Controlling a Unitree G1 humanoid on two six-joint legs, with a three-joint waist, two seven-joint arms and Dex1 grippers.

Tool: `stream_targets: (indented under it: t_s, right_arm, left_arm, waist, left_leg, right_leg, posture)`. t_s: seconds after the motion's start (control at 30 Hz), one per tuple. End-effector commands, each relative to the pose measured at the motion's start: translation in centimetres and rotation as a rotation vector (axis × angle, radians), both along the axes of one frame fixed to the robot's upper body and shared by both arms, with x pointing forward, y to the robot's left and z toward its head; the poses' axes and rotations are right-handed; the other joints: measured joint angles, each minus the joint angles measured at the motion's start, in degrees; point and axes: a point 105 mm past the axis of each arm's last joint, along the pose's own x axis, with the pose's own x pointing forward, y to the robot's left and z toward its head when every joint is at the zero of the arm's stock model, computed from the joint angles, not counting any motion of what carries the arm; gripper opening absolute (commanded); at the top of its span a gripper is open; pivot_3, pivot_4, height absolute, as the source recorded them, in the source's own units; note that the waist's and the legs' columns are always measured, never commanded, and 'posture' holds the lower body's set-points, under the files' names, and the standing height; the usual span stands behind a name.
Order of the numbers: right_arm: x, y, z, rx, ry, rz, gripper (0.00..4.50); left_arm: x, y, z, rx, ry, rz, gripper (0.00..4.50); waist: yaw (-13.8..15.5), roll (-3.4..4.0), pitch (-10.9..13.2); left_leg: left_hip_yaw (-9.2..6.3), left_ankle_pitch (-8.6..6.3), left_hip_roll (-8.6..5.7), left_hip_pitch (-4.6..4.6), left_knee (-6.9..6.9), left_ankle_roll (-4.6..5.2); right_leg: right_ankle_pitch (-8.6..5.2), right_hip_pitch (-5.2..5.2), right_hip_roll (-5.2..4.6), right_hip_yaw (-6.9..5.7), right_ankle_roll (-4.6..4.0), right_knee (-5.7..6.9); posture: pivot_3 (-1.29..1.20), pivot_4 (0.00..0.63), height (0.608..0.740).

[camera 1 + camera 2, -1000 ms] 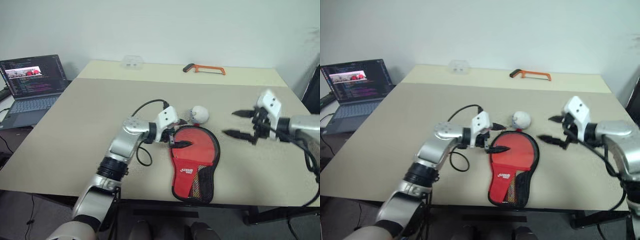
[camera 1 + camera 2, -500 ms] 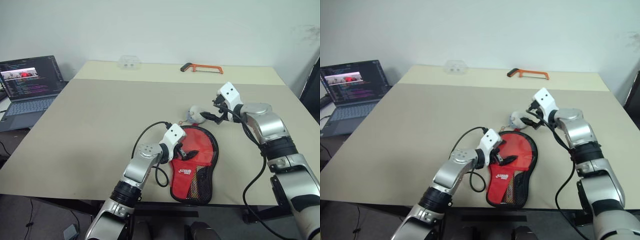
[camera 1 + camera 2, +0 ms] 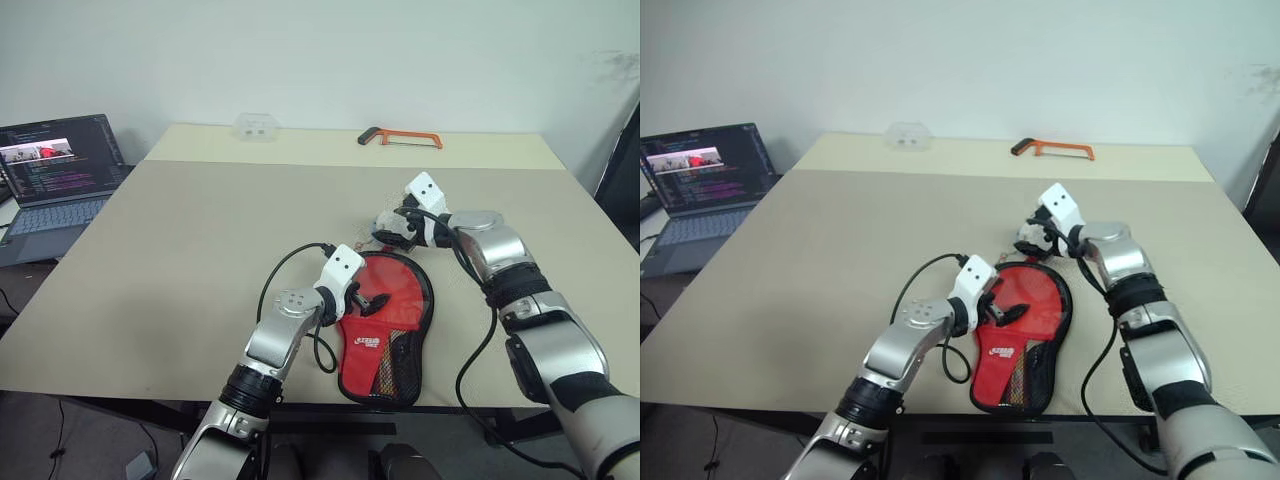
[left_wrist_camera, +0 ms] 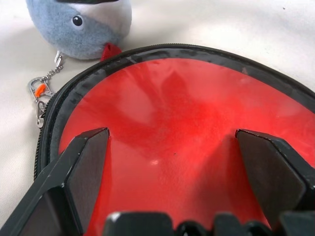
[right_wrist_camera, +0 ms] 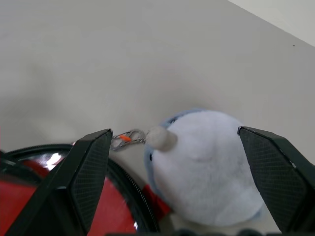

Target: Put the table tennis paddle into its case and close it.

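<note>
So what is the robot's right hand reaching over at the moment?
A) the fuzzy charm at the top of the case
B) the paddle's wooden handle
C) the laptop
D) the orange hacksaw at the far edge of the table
A: the right hand has its open fingers on either side of the fuzzy charm, which sits just beyond the round end of the case.

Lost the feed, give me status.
Left gripper open over red paddle inside black-trimmed zip case. Right gripper open around grey fuzzy charm. Nothing blocking.
</note>
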Motion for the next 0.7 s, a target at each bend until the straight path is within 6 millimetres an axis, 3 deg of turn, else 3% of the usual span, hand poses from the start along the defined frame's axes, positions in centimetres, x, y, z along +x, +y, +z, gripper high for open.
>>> stream_targets:
  t_s: [0.03, 0.23, 0.43, 0.53, 0.7]
  right_arm:
    - [0.7, 0.0, 1.0, -0.026, -0.065, -0.017, 4.5]
    - [1.2, 0.1, -1.2, -0.087, -0.043, -0.066, 4.5]
    - [2.0, 0.2, -1.7, -0.126, -0.111, -0.15, 4.5]
    - [2.1, 0.4, -2.0, -0.148, -0.132, -0.165, 3.88]
    - [2.3, 0.6, -1.9, -0.14, -0.146, -0.178, 2.16]
  left_arm:
    - [-0.4, 0.9, -2.6, 0.04, 0.112, 0.04, 4.48]
    - [-0.5, 0.9, -2.4, 0.046, 0.107, 0.035, 4.48]
    - [-0.4, 1.0, -2.3, 0.059, 0.098, 0.042, 4.48]
    - [-0.6, 0.8, -2.4, 0.061, 0.1, 0.045, 4.5]
    - [-0.9, 0.5, -2.6, 0.055, 0.106, 0.049, 4.5]
  waist:
    - [0.02, 0.0, 0.0]
    - [-0.06, 0.03, -0.01]
    - [-0.1, 0.03, -0.03]
    - [-0.1, 0.03, -0.03]
    - [-0.12, 0.04, -0.03]
  left_leg:
    - [0.0, 0.0, 0.0, 0.0, 0.0, 0.0]
    - [0.01, 0.0, 0.0, 0.01, -0.01, 0.0]
    - [0.0, 0.0, 0.0, 0.02, -0.01, 0.0]
    - [0.01, 0.0, 0.0, 0.02, -0.01, -0.01]
    - [0.01, 0.0, 0.01, 0.02, -0.01, -0.01]
  right_leg:
    - [0.0, 0.0, 0.0, 0.0, 0.0, 0.0]
    - [0.0, 0.0, 0.0, 0.02, 0.0, 0.0]
    - [0.0, 0.0, 0.0, 0.02, 0.0, 0.0]
    - [0.0, 0.0, 0.0, 0.03, 0.0, 0.0]
    - [0.0, 0.0, 0.0, 0.03, 0.0, 0.0]
  posture:
    - [0.0, 0.15, 0.74]
    - [0.0, 0.15, 0.74]
    - [0.0, 0.15, 0.74]
    - [0.0, 0.15, 0.74]
    - [0.0, 0.15, 0.74]
